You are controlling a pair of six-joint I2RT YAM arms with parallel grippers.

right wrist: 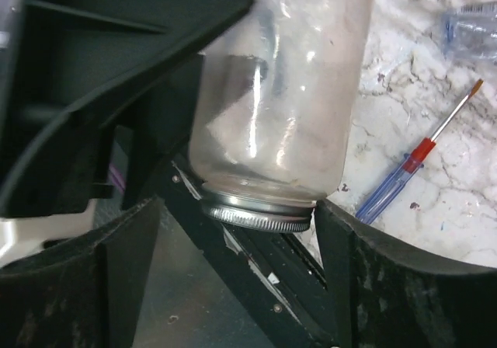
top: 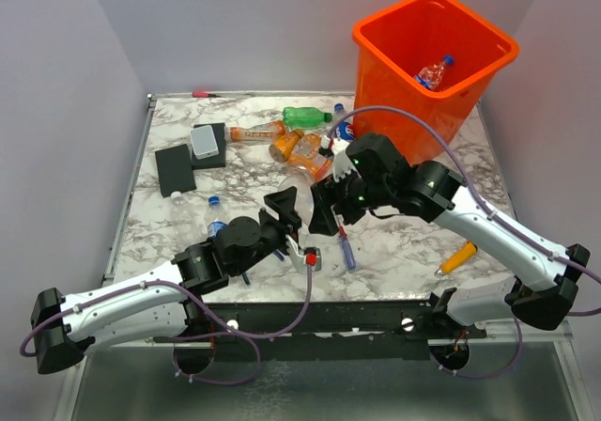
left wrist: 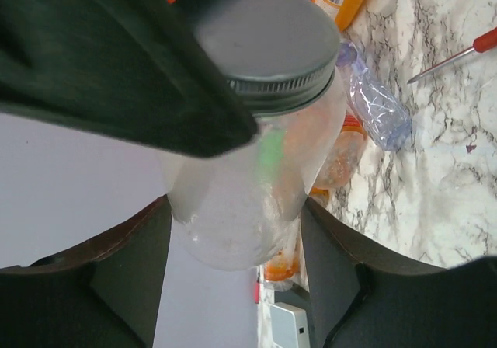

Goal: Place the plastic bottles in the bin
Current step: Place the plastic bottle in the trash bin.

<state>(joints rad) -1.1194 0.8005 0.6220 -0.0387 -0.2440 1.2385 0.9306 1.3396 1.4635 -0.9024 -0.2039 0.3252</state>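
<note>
A clear jar [top: 299, 198] with a grey metal screw lid hangs above the table between my two grippers. My left gripper [top: 286, 216] is shut on its base, seen in the left wrist view [left wrist: 234, 208] with the jar [left wrist: 248, 177] between the fingers. My right gripper [top: 319, 210] is open around the lid end [right wrist: 237, 208]; the jar [right wrist: 287, 92] touches one finger, with a gap at the other. The orange bin [top: 427, 111] stands at the back right with one clear bottle [top: 434, 71] inside. A green bottle [top: 306, 116] and orange bottles [top: 286, 144] lie behind the grippers.
A blue-and-red screwdriver [top: 347, 250] lies near the front edge, also in the right wrist view [right wrist: 404, 173]. A yellow-handled tool [top: 457, 257] lies front right. Two black blocks [top: 175, 169] sit at the left. A clear blue-capped bottle [top: 215, 216] lies by my left arm.
</note>
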